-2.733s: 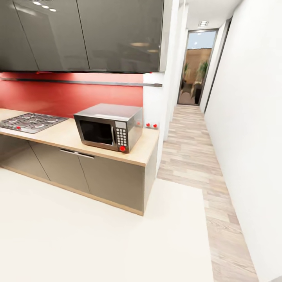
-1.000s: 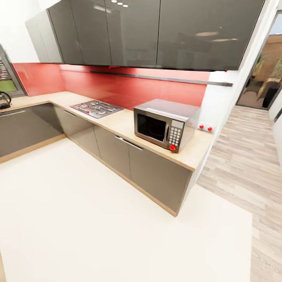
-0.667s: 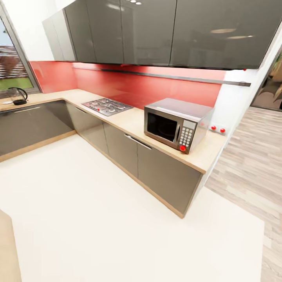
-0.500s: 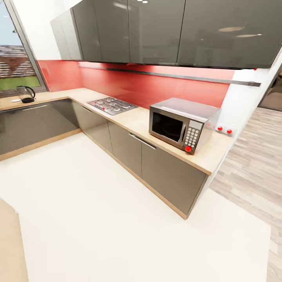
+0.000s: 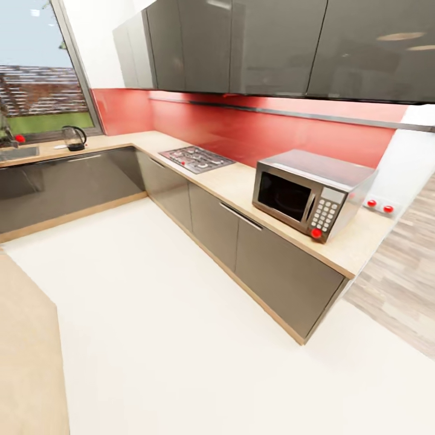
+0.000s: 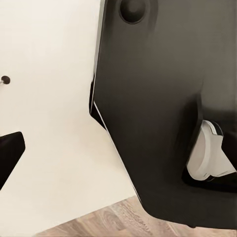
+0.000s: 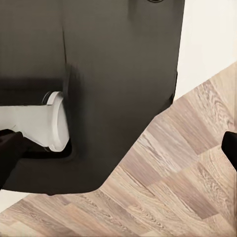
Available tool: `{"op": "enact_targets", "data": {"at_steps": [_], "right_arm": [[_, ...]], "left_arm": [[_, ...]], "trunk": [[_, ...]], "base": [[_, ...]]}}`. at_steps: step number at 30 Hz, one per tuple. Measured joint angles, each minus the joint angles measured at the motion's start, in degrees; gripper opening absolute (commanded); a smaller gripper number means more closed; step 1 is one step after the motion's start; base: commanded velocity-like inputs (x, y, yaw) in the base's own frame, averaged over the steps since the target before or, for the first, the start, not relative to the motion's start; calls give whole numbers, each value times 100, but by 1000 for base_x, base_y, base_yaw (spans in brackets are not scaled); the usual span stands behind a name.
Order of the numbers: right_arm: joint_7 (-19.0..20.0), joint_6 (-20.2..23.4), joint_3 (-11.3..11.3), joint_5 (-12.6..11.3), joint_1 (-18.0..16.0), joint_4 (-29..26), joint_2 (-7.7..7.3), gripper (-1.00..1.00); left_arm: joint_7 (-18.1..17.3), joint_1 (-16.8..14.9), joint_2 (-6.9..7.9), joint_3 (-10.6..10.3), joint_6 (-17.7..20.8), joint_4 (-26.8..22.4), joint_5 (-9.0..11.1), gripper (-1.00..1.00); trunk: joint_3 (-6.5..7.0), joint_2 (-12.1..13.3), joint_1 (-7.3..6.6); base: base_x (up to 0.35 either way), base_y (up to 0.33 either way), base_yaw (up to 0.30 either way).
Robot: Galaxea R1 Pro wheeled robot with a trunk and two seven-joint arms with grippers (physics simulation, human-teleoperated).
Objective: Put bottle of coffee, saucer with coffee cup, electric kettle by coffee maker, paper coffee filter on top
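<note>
The kitchen countertop (image 5: 238, 181) runs in an L along the red wall and under the window. On its far left stretch stands the electric kettle (image 5: 74, 138), dark with a looped handle, beside a small pale flat thing too small to name. A thin dark kitchen shelf (image 5: 290, 113) runs along the red wall under the cabinets. The coffee maker, bottle of coffee, paper coffee filter, saucer and coffee cup are out of view. My left gripper (image 6: 118, 158) and right gripper (image 7: 121, 150) hang open over my own dark base and the floor, holding nothing.
A steel microwave (image 5: 311, 193) sits near the counter's right end, and a gas hob (image 5: 196, 159) lies further left. A sink (image 5: 15, 152) is at the far left. White floor (image 5: 181, 314) spreads ahead, wood flooring (image 5: 405, 284) at the right. A beige surface (image 5: 27, 362) is at lower left.
The camera has swung left, so the microwave and hob slid rightwards in the picture. The window, the kettle and the beige surface at lower left came further into view.
</note>
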Motion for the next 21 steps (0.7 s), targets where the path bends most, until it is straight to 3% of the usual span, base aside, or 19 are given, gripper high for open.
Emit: {"op": "enact_targets", "data": {"at_steps": [12, 17, 21], "right_arm": [[-5, 0, 0, 6, 0, 0, 0, 100], [3, 8, 0, 7, -1, -6, 0, 100], [14, 20, 1, 13, -1, -22, -44, 100]], "left_arm": [[-32, 0, -13, -37, 25, -1, -40, 100], [-11, -27, 23, -59, 64, -14, -79, 100], [-9, -63, 284, -51, 83, -27, -75, 100]], "trunk": [[-63, 0, 0], [-89, -1, -2], [-110, -1, -3]], "base": [[1, 0, 240], [193, 0, 240], [312, 0, 229]]}}
